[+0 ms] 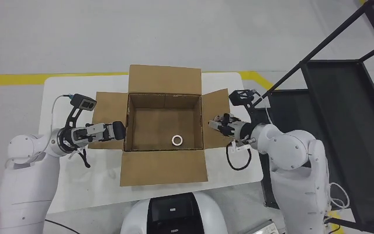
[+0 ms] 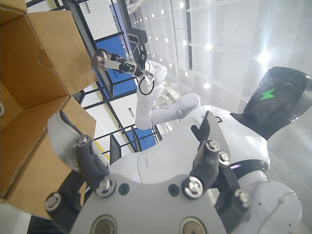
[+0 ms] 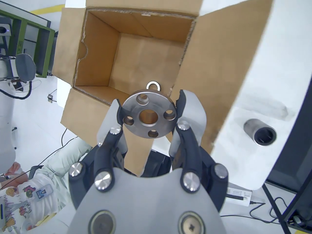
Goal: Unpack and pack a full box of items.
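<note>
1. Cardboard box (image 1: 165,126) stands mid-table (image 1: 70,93), all four flaps folded outward; inside is bare cardboard with one small ring (image 1: 177,140) lying flat on the floor, toward the wall nearest the robot.
2. Right gripper (image 3: 149,104): fingers closed onto the rim of a metal flange (image 3: 148,116), one finger on each side; the flange is a round disc with a centre bore and four smaller holes, held off the table.
3. In the top view the right gripper (image 1: 215,124) and its flange sit above the box's right flap, just outside the right wall; not over the opening.
4. Left gripper (image 2: 132,122): fingers spread wide, nothing between them; the left wrist view puts it beside a box flap (image 2: 36,79).
5. In the top view the left gripper (image 1: 120,130) is at the left wall, over the left flap; contact with the cardboard possible, cannot confirm from this angle.
6. Steel sleeve (image 3: 260,132), a short open-ended cylinder, lies on the table outside the box, beyond the right flap, apart from both grippers.
</note>
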Controlling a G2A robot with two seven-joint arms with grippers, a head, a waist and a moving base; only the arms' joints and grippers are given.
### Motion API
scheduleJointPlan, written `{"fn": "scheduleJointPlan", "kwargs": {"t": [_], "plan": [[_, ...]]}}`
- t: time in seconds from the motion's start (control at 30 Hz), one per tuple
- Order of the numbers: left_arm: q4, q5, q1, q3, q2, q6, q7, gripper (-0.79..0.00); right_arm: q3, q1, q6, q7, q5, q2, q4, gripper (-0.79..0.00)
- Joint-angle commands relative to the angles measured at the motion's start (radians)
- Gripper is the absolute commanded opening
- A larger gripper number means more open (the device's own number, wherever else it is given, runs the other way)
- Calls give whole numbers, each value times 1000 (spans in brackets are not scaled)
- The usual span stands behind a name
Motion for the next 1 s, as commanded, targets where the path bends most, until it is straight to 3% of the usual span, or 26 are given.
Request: {"fn": "scheduleJointPlan", "kwargs": {"t": [0.0,0.13,0.27,0.7,0.97], "plan": [[0,0,0,0,0,0,0,0,89,-32,15,-14,18,4,-3,-785],[0,0,0,0,0,0,0,0,228,-92,49,-44,60,12,35,-785],[0,0,0,0,0,0,0,0,265,-140,55,-45,17,20,100,-785],[0,0,0,0,0,0,0,0,139,-256,18,-105,-131,31,246,-785],[0,0,0,0,0,0,0,0,-12,-248,40,-225,-190,26,337,-785]]}}
